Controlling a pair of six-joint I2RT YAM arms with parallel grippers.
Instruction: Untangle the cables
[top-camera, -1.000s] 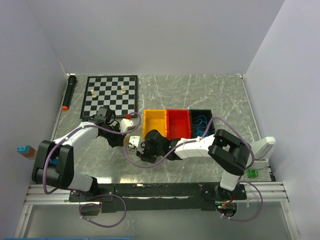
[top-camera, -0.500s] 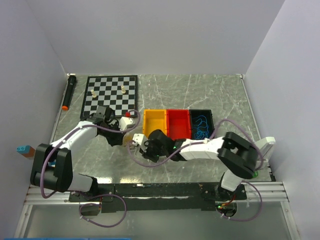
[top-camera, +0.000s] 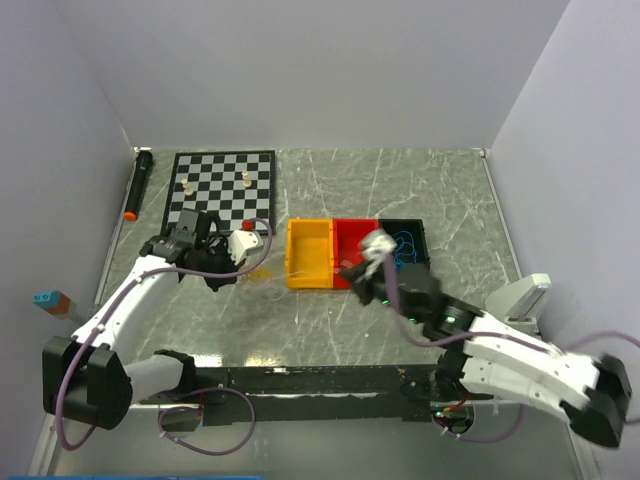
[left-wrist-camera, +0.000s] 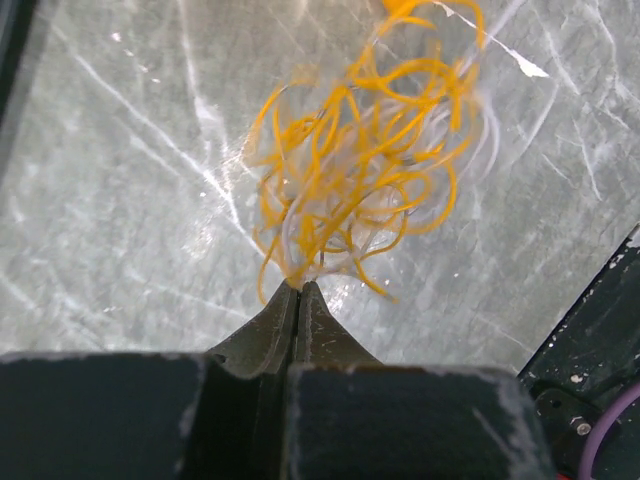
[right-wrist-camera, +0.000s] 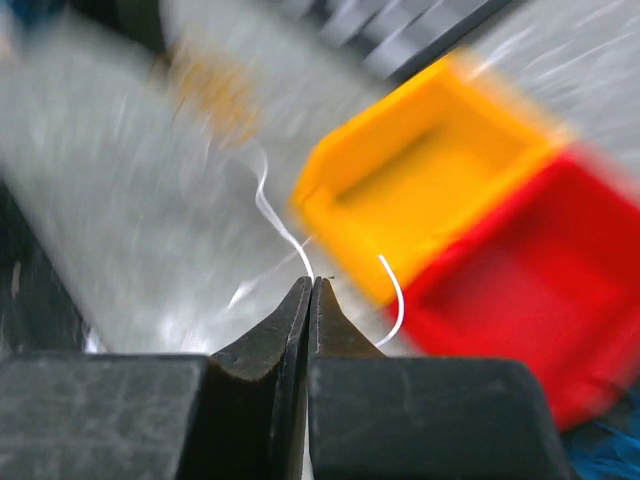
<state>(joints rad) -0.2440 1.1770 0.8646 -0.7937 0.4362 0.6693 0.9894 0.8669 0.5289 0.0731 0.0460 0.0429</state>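
Note:
The cables (left-wrist-camera: 360, 170) are a blurred bunch of thin yellow and white curls hanging over the marble table, with my left gripper (left-wrist-camera: 299, 287) shut on their near end. From above, the bunch shows as a faint yellow wisp (top-camera: 260, 272) just right of the left gripper (top-camera: 238, 272). My right gripper (right-wrist-camera: 311, 280) is shut on a single white strand (right-wrist-camera: 268, 215) that trails off to the left. It is held near the front of the yellow and red bins (top-camera: 355, 270). More cables, blue ones (top-camera: 405, 244), lie in the black bin.
Three joined bins stand mid-table: yellow (top-camera: 310, 255), red (top-camera: 357, 240) and black (top-camera: 418, 232). A chessboard (top-camera: 220, 190) with a few pieces lies at the back left, with a black marker (top-camera: 137, 185) beside it. A white object (top-camera: 525, 295) sits at the right edge.
The right gripper shut on a white strand and pulled away right to the bins. The left gripper stayed shut on the yellow bunch and rose a little.

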